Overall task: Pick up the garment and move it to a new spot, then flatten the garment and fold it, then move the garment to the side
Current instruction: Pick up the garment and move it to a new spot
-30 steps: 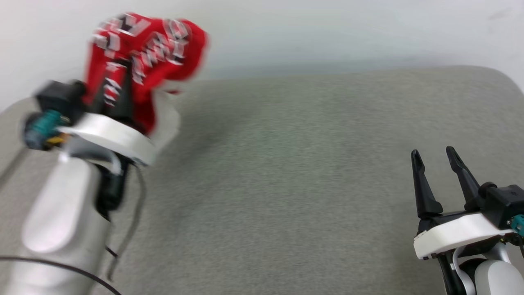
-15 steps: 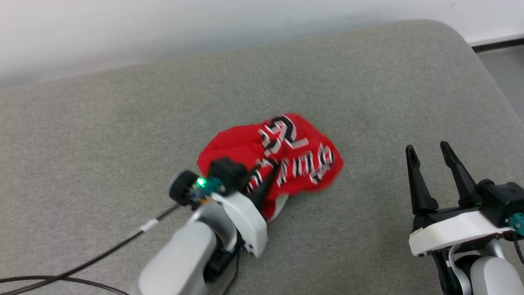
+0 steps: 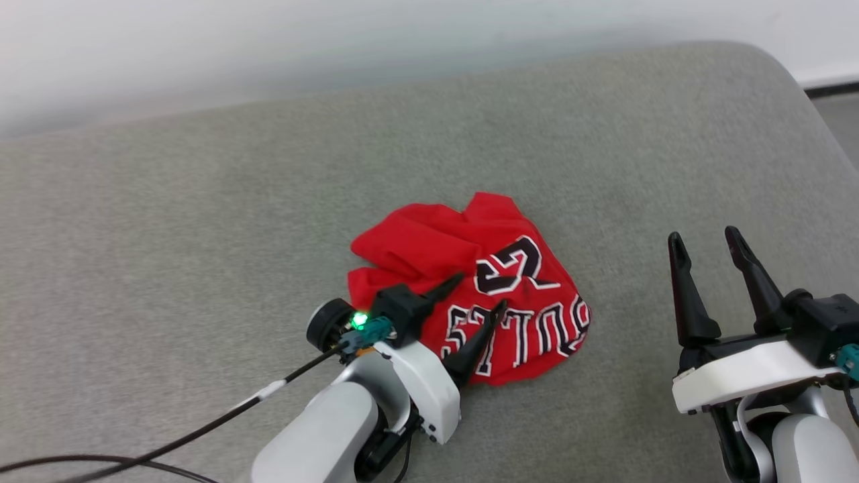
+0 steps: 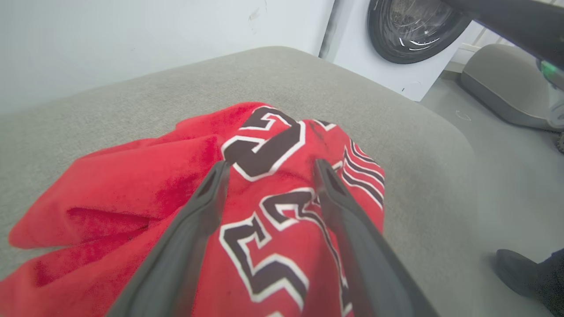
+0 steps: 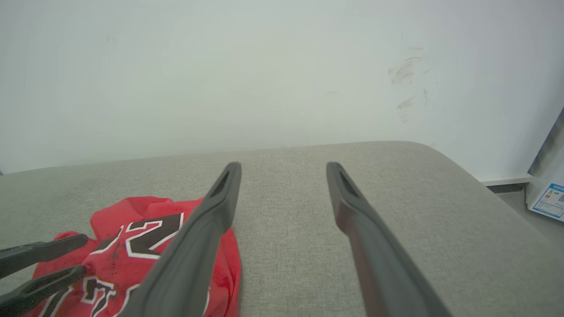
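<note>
Head view: the shirt (image 3: 429, 245) lies in a crumpled heap near the middle of the grey cushion (image 3: 201, 235), with its black lettering facing up. The left claw (image 3: 480, 291) is moving just above the heap. Its fingers are spread over the fabric and nothing is pinched between them. The right claw (image 3: 703, 235) is also wide open and empty, well apart from the shirt on the right.

Left wrist view: both fingers of the left claw (image 4: 271, 164) are held apart above the red cloth (image 4: 132, 189), one on each side of a big numeral. Folds bunch up to the left, and a washing machine (image 4: 410, 39) stands beyond the cushion.

Right wrist view: the right claw (image 5: 284, 165) points at bare cushion and the wall (image 5: 264, 66). The shirt (image 5: 132, 207) is off to its left, with the left claw (image 5: 84, 255) above it.

The move to a new spot looks finished, so flattening seems to be the next step. That calls for finding true edges, a hem or the shoulders. No sleeves show, so they are likely tucked under. Each claw would need to pinch a single layer at opposite sides and draw the cloth apart, because gripping the middle of the heap would only lift the bunch
</note>
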Robot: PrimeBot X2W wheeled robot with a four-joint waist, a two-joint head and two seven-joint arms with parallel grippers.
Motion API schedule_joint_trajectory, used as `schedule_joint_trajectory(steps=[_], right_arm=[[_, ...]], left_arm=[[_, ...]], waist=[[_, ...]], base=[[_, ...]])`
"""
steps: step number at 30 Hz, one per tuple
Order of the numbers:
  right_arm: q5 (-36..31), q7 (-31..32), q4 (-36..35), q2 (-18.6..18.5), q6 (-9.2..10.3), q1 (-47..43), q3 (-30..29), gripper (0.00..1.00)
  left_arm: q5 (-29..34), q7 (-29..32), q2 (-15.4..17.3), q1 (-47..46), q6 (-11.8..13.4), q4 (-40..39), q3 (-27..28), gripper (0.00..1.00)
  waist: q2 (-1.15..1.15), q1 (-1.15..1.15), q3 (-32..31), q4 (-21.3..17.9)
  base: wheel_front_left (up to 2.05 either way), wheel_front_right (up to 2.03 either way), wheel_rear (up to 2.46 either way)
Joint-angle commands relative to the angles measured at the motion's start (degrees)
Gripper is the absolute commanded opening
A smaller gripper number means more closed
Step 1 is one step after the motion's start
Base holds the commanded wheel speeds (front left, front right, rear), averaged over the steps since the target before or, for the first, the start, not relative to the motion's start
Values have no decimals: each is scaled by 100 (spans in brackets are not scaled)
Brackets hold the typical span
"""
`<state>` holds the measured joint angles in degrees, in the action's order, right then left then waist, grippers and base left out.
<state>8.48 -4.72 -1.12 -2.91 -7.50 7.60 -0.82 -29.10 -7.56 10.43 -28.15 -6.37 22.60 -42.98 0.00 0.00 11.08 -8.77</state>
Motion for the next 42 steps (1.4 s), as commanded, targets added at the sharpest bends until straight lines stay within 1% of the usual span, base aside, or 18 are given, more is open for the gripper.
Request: schedule_joint_trajectory(steps=[1,7,12,13,19,24,31,35,42], right_arm=[[-36,28,6,4,2,-21,-35,100],[-106,162,-47,4,2,-155,-89,100],[-142,267,-89,4,2,-293,-96,100],[-142,267,-89,4,2,-293,-96,100],[-140,362,-138,4,2,-424,-80,100],[-142,434,-163,4,2,-529,-48,100],[-77,503,-178,4,2,-738,-31,100],[-47,523,-199,4,2,-816,-24,100],[-60,546,-242,4,2,-795,-8,100]], left_arm=[[-12,-191,-24,22,119,-100,92,100],[18,-630,-41,240,642,-409,505,100],[0,-743,84,606,1029,-617,990,100],[0,-743,84,606,1029,-617,990,100],[143,-771,319,1082,1387,-999,1622,100],[275,-763,578,1551,1538,-1282,2074,100],[265,-763,832,2115,1596,-1469,2353,100],[236,-764,883,2322,1648,-1557,2430,100],[214,-750,928,2393,1677,-1634,2432,100]], waist=[[0,0,-225,187],[0,0,-530,500],[0,0,-713,740],[0,0,-713,740],[0,0,-901,952],[0,0,-1056,994],[0,0,-1187,910],[0,0,-1211,864],[0,0,-1188,877]], base=[[0,0,0],[0,0,0],[0,0,0],[0,0,0],[0,0,0],[0,0,0],[0,0,0],[0,0,0],[0,0,0]])
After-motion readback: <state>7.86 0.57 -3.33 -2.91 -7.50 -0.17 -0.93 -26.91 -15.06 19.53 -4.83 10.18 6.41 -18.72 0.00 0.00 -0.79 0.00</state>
